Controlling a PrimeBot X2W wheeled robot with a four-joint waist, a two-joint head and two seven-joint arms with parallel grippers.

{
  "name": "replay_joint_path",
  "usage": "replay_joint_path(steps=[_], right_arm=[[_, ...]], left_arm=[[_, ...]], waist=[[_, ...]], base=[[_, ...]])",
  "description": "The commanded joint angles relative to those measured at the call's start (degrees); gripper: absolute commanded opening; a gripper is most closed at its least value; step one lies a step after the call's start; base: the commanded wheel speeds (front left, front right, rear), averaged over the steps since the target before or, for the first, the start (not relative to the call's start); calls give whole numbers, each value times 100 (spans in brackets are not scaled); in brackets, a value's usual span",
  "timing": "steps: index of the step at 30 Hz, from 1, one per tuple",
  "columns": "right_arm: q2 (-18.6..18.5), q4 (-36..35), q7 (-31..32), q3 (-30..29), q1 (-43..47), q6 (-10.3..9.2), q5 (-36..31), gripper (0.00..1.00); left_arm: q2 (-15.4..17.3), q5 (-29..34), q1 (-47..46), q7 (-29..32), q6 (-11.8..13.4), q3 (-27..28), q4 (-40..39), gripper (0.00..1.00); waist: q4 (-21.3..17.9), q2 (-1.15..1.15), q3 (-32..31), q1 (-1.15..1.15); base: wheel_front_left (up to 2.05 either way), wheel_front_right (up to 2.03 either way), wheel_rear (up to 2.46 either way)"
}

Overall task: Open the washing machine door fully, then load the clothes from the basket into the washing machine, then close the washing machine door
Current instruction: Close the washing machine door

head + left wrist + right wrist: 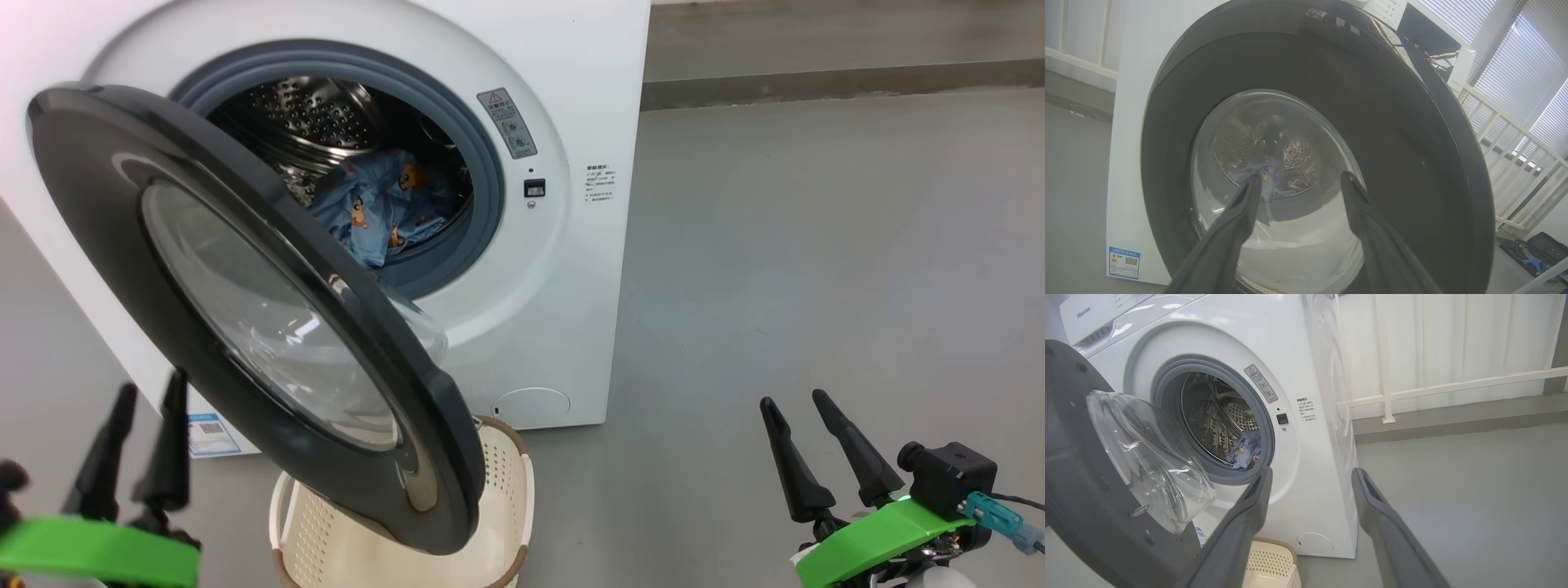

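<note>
The washing machine door [245,327] stands about half open, hinged on the robot's left side of the washing machine [571,122], with its free edge swung out toward the camera and hanging over the basket [508,457]. The coming move turns on this: the left tool [151,388] sits at the lower left, on the outer side of the door. In the left wrist view its 2 fingers point straight at the glossy outer face and the glass window. The door therefore lies between this tool and the drum [310,114], and a push along the fingers' own line would likely swing it shut. The left tool is spread wide with nothing between its fingers.

The right tool [793,402] is at the lower right over the bare floor [816,245], well apart from the door, also spread and empty. It faces the inner side and the open mouth, so the left arm is the nearer and better placed.

The clothes [380,204] lie inside the drum, behind the grey gasket [490,180], and none hangs over it. No garment shows in the visible part of the basket, so loading looks done. The basket stands on the floor just beside the machine's front, under the door's lower edge. Whether the door clears its rim I cannot tell.
</note>
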Motion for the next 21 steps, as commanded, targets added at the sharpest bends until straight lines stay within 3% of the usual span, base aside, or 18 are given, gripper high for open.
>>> replay_joint_path(steps=[1, 6, 8, 21], right_arm=[[-96, -157, -47, 63, -237, 43, -16, 100], [-126, -169, -47, 62, -278, 43, -26, 100], [-130, -172, -47, 72, -302, 43, -28, 100], [-154, -175, -47, 18, -268, 43, -47, 100]], left_arm=[[276, 232, -64, -340, -27, 34, -34, 100], [388, 747, 159, -1589, -28, -490, 649, 100], [415, 915, 198, -1816, -28, -627, 899, 100], [388, 1227, 111, -2156, -28, -876, 1444, 100]], waist=[[-3, 0, 6, 0], [-29, 0, 30, 0], [-50, 0, 36, 0], [-74, 0, 51, 0]], base=[[0, 0, 0], [0, 0, 0], [0, 0, 0], [0, 0, 0]])
